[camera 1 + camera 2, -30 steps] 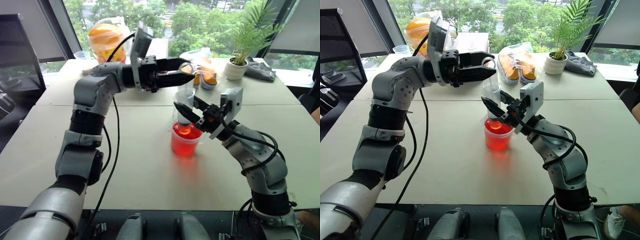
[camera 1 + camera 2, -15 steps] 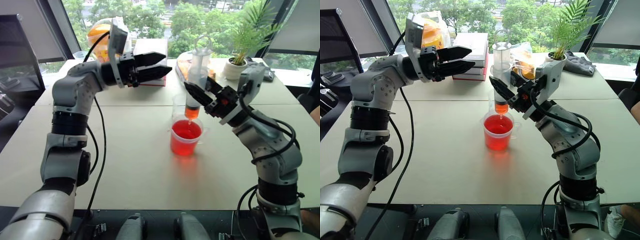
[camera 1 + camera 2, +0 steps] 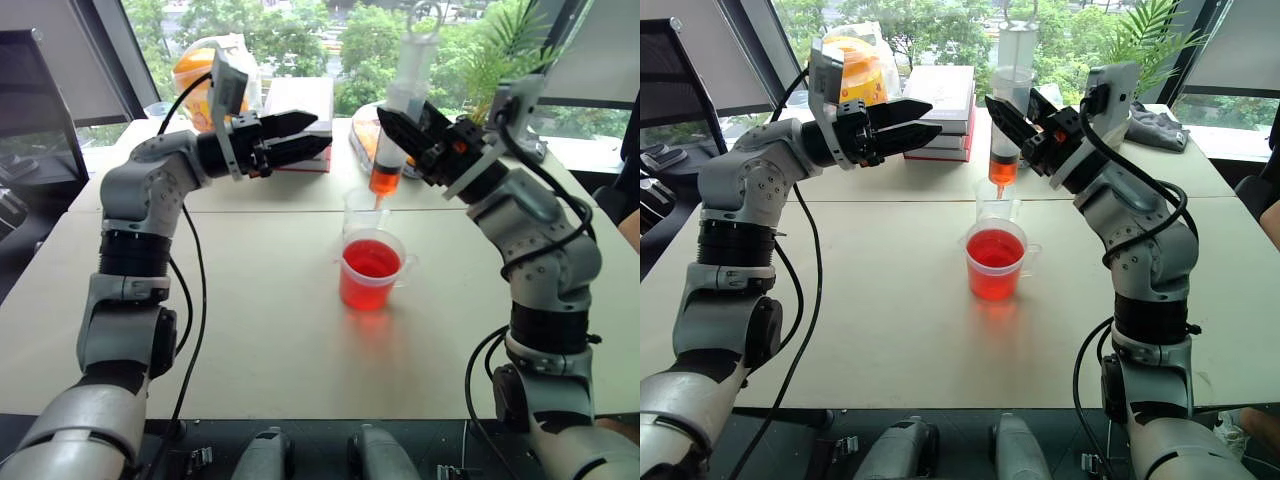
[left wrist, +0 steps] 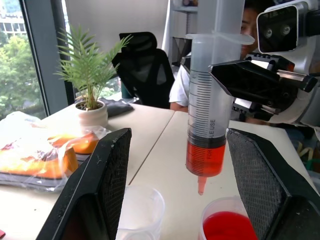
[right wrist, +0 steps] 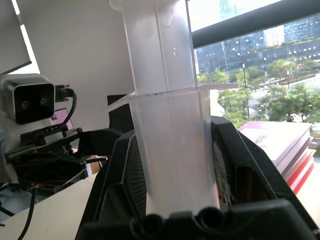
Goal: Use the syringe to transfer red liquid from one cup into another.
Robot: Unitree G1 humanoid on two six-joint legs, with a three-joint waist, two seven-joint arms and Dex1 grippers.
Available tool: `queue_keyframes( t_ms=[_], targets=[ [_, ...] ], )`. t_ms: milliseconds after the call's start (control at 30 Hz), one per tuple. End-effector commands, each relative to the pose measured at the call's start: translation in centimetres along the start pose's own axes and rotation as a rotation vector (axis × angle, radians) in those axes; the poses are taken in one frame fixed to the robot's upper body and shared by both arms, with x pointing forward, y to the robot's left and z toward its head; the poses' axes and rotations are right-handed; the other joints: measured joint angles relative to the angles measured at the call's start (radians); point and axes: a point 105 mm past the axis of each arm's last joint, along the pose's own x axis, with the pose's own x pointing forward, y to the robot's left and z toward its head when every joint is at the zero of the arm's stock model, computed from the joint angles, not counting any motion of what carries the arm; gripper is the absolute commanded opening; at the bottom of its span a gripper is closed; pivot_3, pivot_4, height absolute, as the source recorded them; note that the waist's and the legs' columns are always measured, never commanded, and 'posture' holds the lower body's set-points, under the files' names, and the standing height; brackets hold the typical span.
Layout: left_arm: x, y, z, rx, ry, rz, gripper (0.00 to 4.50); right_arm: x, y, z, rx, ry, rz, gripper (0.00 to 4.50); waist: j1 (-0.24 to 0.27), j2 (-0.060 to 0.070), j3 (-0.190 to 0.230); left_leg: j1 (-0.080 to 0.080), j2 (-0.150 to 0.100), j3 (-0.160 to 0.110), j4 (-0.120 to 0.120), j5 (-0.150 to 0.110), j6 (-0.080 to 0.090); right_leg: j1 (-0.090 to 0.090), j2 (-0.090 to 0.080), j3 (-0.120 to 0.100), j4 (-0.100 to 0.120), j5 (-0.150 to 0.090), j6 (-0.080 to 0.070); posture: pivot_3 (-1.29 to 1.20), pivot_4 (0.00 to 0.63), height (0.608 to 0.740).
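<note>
My right gripper (image 3: 408,128) is shut on the barrel of the syringe (image 3: 397,120) and holds it upright in the air. The plunger is drawn up, and red liquid (image 4: 205,156) fills the barrel's lowest part. The syringe's tip hangs over the two cups, close above the rim of the narrow clear cup (image 3: 362,212). In front of that cup stands the wide cup (image 3: 371,272) with a handle, half full of red liquid. My left gripper (image 3: 322,131) is open and empty, level with the syringe and off to its left. Its fingers (image 4: 102,185) frame both cups in the left wrist view.
A stack of books (image 3: 300,100), an orange bag (image 3: 205,75), a clear bag of orange items (image 4: 35,157) and a potted plant (image 3: 472,132) stand on the far table. A person (image 4: 181,92) sits beyond the table.
My right gripper has lifted the syringe out of the wide red cup and carried it up and back toward the narrow cup. My left gripper has drawn away to the left from the plunger's top.
</note>
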Motion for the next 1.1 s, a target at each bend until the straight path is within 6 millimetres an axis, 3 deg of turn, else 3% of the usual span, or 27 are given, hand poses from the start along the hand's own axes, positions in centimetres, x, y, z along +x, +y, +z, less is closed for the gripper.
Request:
queue_keyframes(
  t_ms=[33,400,733,1100],
  targets=[
    [-0.3,-0.3,1.5,0.05,-0.039,0.002,3.08,1.5,-1.0,-0.3,-0.057,-0.032,0.009,1.44,0.0,0.0,0.0,0.0,0.0,0.0,0.0,0.0,0.0,0.0,0.0,0.0,0.0,0.0,0.0,0.0,0.15,0.74],
    [0.6,-0.2,2.4,0.072,-0.078,0.013,3.08,3.7,-3.1,-4.9,-0.064,-0.019,-0.034,1.44,-0.025,0.0,0.0,0.0,0.0,0.002,0.0,0.0,0.0,-0.003,-0.001,0.001,0.002,0.0,0.0,0.0,0.15,0.74],
    [5.7,1.4,5.6,0.126,-0.168,0.008,3.08,3.9,-2.8,-6.1,-0.063,-0.009,-0.024,1.44,-0.024,0.0,0.0,-0.001,0.0,0.003,0.0,0.001,-0.001,-0.004,-0.001,0.001,0.003,0.0,0.0,0.0,0.15,0.74],
    [8.1,3.4,4.1,0.126,-0.134,0.095,3.08,4.0,-2.3,-6.2,-0.076,-0.005,-0.003,1.44,-0.035,0.0,0.0,-0.002,0.0,0.004,-0.001,0.001,-0.001,-0.006,-0.001,0.002,0.005,0.0,0.0,0.0,0.15,0.74]
  ],
)
